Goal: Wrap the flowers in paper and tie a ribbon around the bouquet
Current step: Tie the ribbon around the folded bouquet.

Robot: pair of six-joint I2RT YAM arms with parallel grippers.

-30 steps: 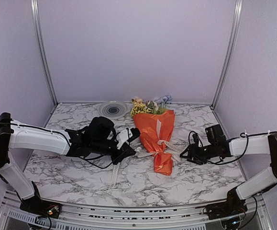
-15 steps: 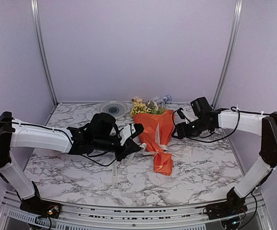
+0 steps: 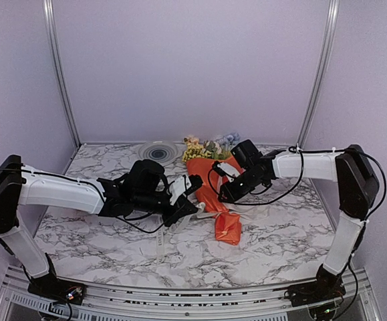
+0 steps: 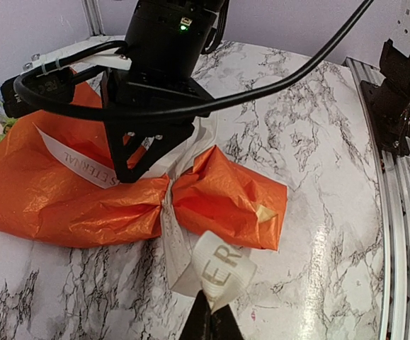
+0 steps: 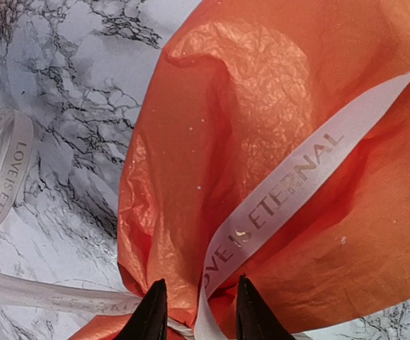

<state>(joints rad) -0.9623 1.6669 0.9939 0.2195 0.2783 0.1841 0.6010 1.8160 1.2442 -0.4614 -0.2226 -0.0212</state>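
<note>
Top view: crinkly orange paper-cone bouquet [image 3: 228, 226] is lying mid-table on the white grey-veined marble tabletop [image 3: 280, 247], with its small yellow and pale blue flowers [image 3: 206, 148] pointing at the back wall. Left gripper [image 3: 194, 206] is sitting just left of the cinched waist and right gripper [image 3: 221, 194] is hovering over the cone. Narrow cream ribbon with dark lettering [image 3: 161, 244] is trailing toward the near edge.

Left wrist: left gripper is pinching fully closed on a ribbon loop, just beside the waist.

Right wrist: right gripper jaws are standing partly apart, straddling a lettered ribbon strand that is lying across the paper. They aren't visibly clamping it.
</note>
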